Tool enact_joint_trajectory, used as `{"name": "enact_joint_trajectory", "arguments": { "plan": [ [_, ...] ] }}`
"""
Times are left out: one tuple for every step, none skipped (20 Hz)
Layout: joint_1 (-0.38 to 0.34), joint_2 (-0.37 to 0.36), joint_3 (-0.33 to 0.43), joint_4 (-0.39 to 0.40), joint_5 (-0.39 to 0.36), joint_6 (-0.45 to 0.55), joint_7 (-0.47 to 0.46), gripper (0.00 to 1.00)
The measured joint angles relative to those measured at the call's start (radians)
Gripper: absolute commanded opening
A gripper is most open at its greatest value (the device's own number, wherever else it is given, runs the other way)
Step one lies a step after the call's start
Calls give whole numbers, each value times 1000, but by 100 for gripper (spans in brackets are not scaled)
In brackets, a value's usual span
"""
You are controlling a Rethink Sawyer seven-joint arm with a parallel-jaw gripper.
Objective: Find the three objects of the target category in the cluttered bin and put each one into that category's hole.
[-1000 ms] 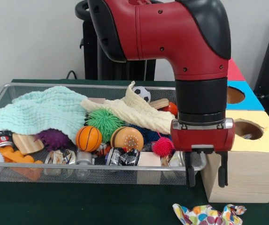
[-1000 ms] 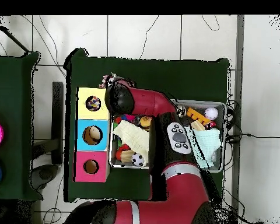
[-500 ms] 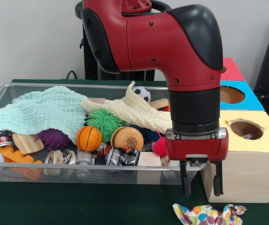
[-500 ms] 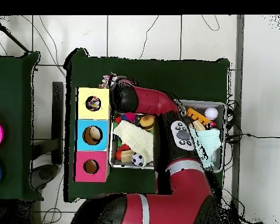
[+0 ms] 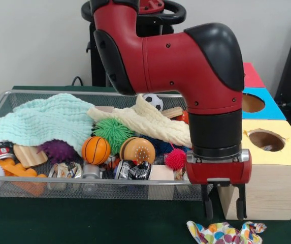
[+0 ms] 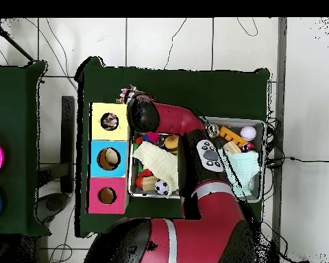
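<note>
My pincer point(image 5: 225, 207) is open and empty, fingers pointing down, hanging outside the mesh bin point(image 5: 13, 96) just above a crumpled polka-dot cloth point(image 5: 222, 234) on the green surface point(image 5: 84, 223), right beside the yellow-topped box point(image 5: 267, 168).

My guess is cloth is the target category. That scrap sits off the bin, below the yellow hole point(image 5: 265, 140). Two more candidates are draped over the clutter in the bin: a mint towel point(image 5: 43, 122) and a cream knit cloth point(image 5: 145, 122).

Handling call: light, limp, no stiffness. It will sag and trail, and could snag the bin rim or the hole edge. Best to pinch a raised fold near the middle of the bunch rather than a flat edge, and close fully. Slipping out is the main risk, so I'd lift high before crossing to the hole.

The overhead view hides the pincer under my arm.
</note>
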Motion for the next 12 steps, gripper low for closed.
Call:
{"name": "enact_joint_trajectory", "arguments": {
  "plan": [
    [0, 3, 0, -3, -5, -1, 0, 100],
    [0, 6, 0, -6, -10, -1, 0, 100],
    [-1, 9, 1, -11, -17, -3, 0, 100],
    [-1, 10, 1, -12, -21, -4, 0, 100],
    [-1, 11, 1, -14, -24, -4, 0, 100],
    [-3, 13, 3, -17, -30, -5, 0, 100],
    [-4, 15, 4, -18, -32, -5, 0, 100],
    [-6, 16, 6, -20, -36, -5, 0, 100],
    [-8, 18, 7, -21, -39, -5, 0, 100],
    [-9, 19, 8, -22, -41, -5, 0, 100],
    [-14, 24, 11, -25, -50, -5, 0, 100],
    [-15, 26, 12, -26, -54, -5, 0, 100]
  ]
}}
